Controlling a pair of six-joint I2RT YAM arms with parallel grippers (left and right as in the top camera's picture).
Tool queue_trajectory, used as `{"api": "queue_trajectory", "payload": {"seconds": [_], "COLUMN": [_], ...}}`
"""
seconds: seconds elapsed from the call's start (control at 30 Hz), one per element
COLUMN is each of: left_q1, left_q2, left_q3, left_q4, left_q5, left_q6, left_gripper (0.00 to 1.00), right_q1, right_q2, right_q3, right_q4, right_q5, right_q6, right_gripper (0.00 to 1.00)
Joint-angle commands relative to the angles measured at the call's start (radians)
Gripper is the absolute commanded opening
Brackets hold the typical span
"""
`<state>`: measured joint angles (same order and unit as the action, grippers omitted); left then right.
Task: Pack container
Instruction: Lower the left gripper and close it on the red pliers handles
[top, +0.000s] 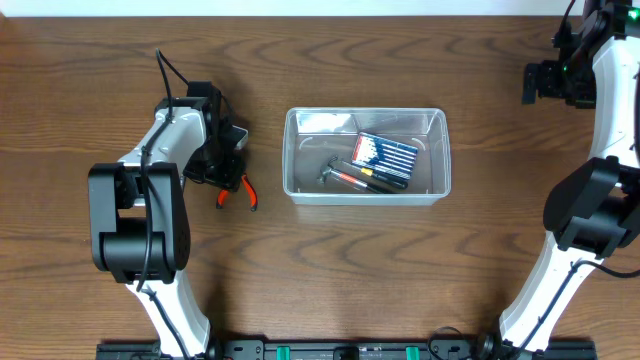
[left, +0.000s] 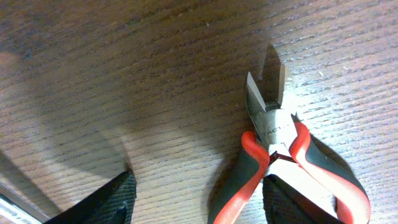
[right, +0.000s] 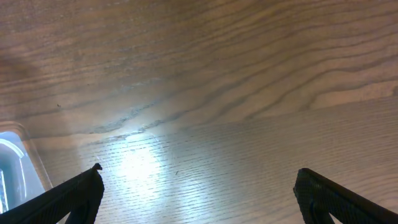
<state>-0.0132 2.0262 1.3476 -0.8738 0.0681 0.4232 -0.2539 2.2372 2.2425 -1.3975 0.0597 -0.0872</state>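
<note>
The clear plastic container (top: 366, 113) stands at the table's middle. Inside it lie a blue box of bits (top: 386, 152), a red-and-black tool (top: 352, 179) and a black-handled tool (top: 388, 178). Red-and-black cutting pliers (top: 241, 191) lie on the wood left of the container. My left gripper (top: 228, 176) is down over the pliers. In the left wrist view the pliers (left: 273, 134) point away, and the open gripper (left: 205, 202) straddles their left handle, its right finger between the two handles. My right gripper (top: 536, 82) is open and empty over bare wood at the far right (right: 199, 193).
The container's corner (right: 13, 163) shows at the left edge of the right wrist view. Both arm bases stand at the table's front edge.
</note>
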Motion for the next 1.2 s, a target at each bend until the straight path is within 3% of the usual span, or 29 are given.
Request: {"api": "queue_trajectory", "payload": {"seconds": [0.0, 0.37, 0.73, 1.0, 1.17], "left_q1": [0.003, 0.003, 0.003, 0.003, 0.003], "left_q2": [0.007, 0.007, 0.007, 0.007, 0.007], "left_q3": [-0.002, -0.002, -0.002, -0.002, -0.002], "left_q4": [-0.003, -0.002, 0.003, 0.005, 0.005], "left_q5": [0.002, 0.003, 0.003, 0.003, 0.003], "left_q6": [0.010, 0.010, 0.010, 0.010, 0.009], "left_gripper": [0.59, 0.33, 0.21, 0.19, 0.10], "right_q1": [0.005, 0.005, 0.005, 0.005, 0.005], "right_q2": [-0.024, -0.024, -0.024, -0.024, -0.024], "right_q3": [-0.003, -0.003, -0.003, -0.003, -0.003], "right_q4": [-0.001, -0.001, -0.001, -0.001, -0.001], "right_q5": [-0.004, -0.004, -0.004, -0.004, -0.004], "right_q6": [0.012, 0.012, 0.012, 0.012, 0.012], "right_gripper": [0.99, 0.99, 0.99, 0.99, 0.99]}}
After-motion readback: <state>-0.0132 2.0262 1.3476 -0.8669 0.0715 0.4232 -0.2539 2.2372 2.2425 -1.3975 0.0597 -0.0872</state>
